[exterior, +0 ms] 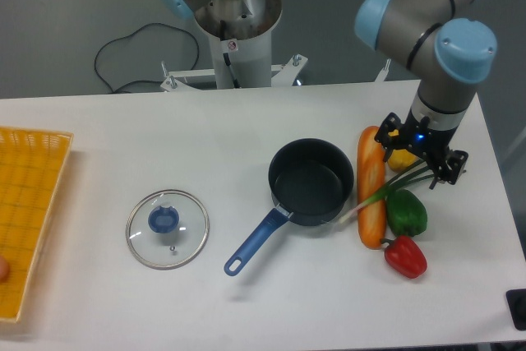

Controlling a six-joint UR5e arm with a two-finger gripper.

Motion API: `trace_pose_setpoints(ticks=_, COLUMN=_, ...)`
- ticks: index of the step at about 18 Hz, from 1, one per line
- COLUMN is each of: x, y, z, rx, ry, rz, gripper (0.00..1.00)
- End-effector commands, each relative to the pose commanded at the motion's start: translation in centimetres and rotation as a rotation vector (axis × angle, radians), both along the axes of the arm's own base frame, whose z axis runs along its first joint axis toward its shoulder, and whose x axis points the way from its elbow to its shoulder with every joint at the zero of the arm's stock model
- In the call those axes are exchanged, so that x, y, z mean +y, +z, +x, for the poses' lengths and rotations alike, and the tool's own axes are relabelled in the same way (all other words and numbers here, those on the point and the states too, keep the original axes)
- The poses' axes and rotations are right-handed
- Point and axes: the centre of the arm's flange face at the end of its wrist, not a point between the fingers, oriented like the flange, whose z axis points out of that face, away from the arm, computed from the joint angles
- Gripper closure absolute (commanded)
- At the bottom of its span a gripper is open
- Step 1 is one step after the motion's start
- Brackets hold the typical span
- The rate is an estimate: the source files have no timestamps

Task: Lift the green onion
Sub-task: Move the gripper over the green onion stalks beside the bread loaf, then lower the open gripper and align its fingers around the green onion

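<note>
The green onion (386, 194) lies slanted on the table. Its whitish end sits near the pot, and the thin stalk crosses the bread loaf (371, 191) toward the upper right. Its dark green leaves run under my gripper (423, 156). The gripper hangs over that leafy end, just above the green bell pepper (406, 213). Its jaws stand wide open. Nothing appears lifted.
A dark pot (311, 180) with a blue handle stands left of the bread loaf. A red pepper (406, 257) lies in front of the green one, and a yellow vegetable (400, 159) peeks out beside the gripper. A glass lid (167, 228) and a yellow basket (25, 203) lie to the left.
</note>
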Motion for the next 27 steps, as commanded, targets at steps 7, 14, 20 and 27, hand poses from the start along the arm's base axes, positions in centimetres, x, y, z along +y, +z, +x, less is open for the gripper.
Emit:
trace_pose_setpoints(ticks=7, x=-0.7, y=-2.1, z=0.1, rx=-0.009, ry=0.001, rz=0.001, gripper=0.0)
trace_pose_setpoints(ticks=14, x=0.9, y=-3.8, z=0.4, rx=-0.001, ry=-0.267, rz=0.016, gripper=0.0)
trace_pose_setpoints(ticks=20, x=-1.0, y=-5.7, z=0.8, rx=-0.04, ry=-0.269, rz=0.003, gripper=0.0)
trace_pose_setpoints(ticks=27, x=-6.2, y=-5.9, z=-1.6, rx=-0.048, ry=-0.158, rz=-0.001, gripper=0.0)
